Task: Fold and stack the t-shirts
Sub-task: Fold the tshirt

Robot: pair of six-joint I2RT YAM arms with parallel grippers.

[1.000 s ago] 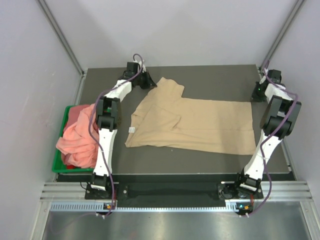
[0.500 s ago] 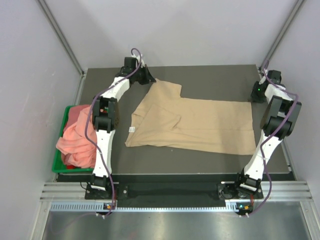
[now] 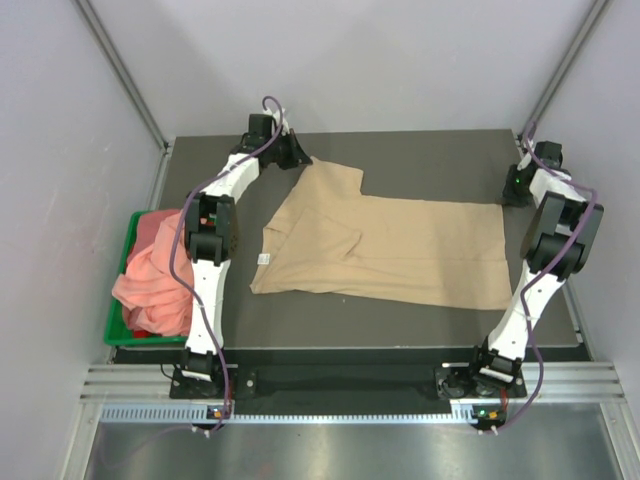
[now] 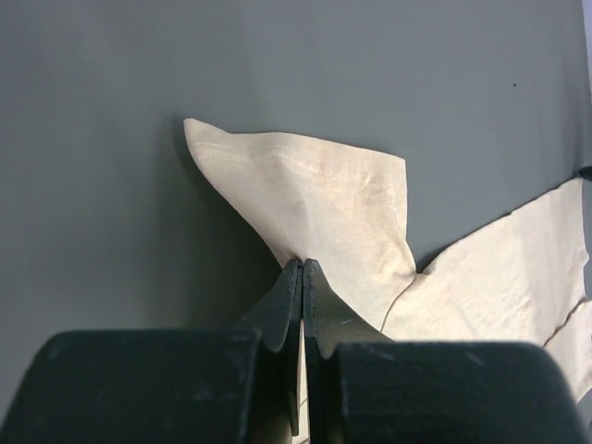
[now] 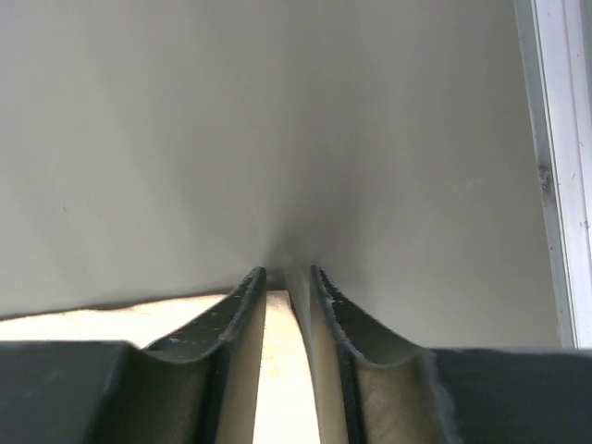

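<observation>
The tan t-shirt (image 3: pixel 400 245) lies spread across the dark table, its white neck label (image 3: pixel 264 259) at the left edge. My left gripper (image 3: pixel 297 155) is at the back left, shut on the tip of a sleeve; the left wrist view shows the jaws (image 4: pixel 302 264) pinching the tan t-shirt (image 4: pixel 314 190) just behind its stitched hem. My right gripper (image 3: pixel 513 190) is at the shirt's far right corner. In the right wrist view its jaws (image 5: pixel 287 271) stand a little apart, with tan t-shirt (image 5: pixel 92 319) cloth showing between and beside them. Salmon-pink t-shirts (image 3: pixel 155 275) are heaped in the bin.
A green plastic bin (image 3: pixel 150 342) hangs at the table's left edge beside the left arm. The dark table (image 3: pixel 430 160) ends at walls behind and on both sides. A metal frame rail (image 5: pixel 560 166) runs close to the right gripper.
My left gripper has lifted the tip of the sleeve a little. The right arm has barely shifted.
</observation>
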